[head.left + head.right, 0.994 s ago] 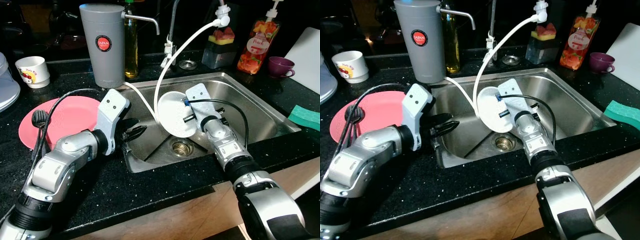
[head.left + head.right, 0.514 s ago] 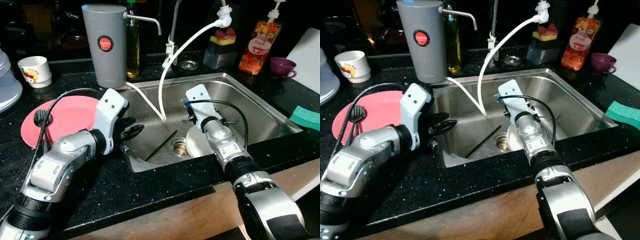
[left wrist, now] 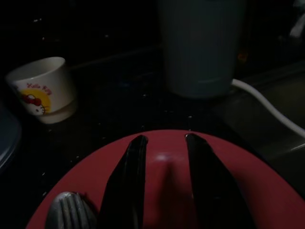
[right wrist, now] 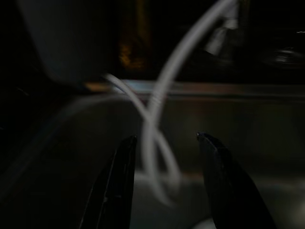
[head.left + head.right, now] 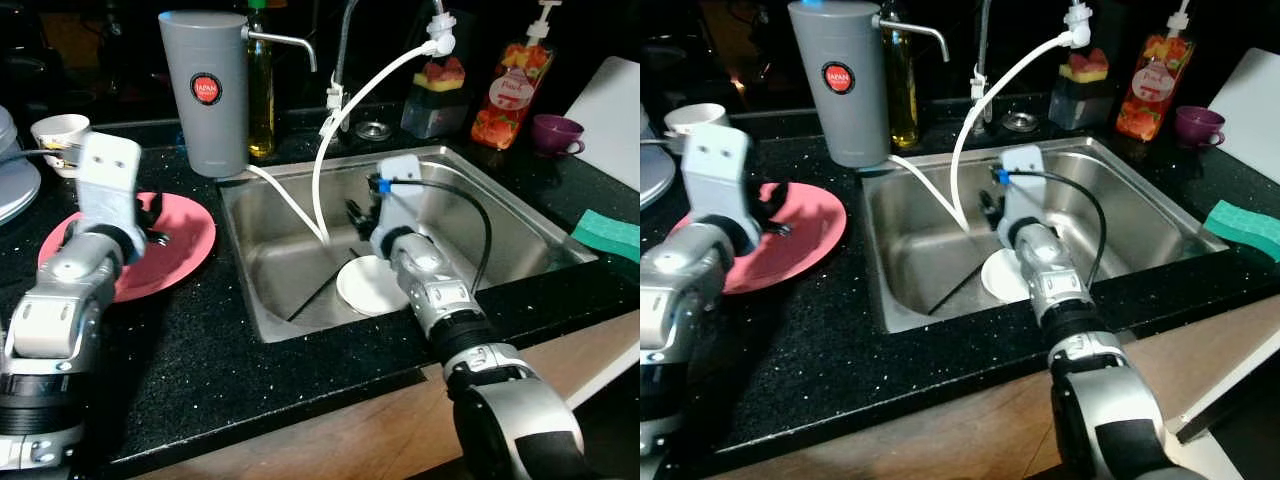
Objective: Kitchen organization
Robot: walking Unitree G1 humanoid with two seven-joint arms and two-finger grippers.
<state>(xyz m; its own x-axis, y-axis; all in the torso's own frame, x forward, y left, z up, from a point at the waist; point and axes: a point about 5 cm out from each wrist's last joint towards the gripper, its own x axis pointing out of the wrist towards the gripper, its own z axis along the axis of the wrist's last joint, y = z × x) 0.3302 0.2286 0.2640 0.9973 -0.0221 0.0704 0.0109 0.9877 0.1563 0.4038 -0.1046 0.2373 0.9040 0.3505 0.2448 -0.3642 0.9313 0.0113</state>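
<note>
A white plate [image 5: 372, 285] lies flat on the bottom of the steel sink [image 5: 500, 215], with a black chopstick [image 5: 318, 291] beside it. My right gripper [image 5: 354, 213] hangs open just above and behind that plate, empty, its fingers [image 4: 119, 183] pointing at the white hose [image 4: 159, 109]. My left gripper [image 5: 158, 224] hovers open over the pink plate [image 5: 185, 245] on the counter left of the sink. Between its fingers [image 3: 127, 181] I see bare pink plate [image 3: 167, 167]. A fork's end [image 3: 64, 210] rests on that plate near the fingers.
A grey water purifier [image 5: 205, 90] and an oil bottle [image 5: 262, 90] stand behind the sink's left corner. A white cartoon cup [image 5: 55, 130] sits at the far left. A soap dispenser [image 5: 510, 95], purple cup [image 5: 555, 132], white board [image 5: 615, 110] and green sponge [image 5: 610, 232] lie to the right.
The right gripper let go of the white plate, which now lies flat in the sink. My left arm swung from the sink's edge over to the pink plate.
</note>
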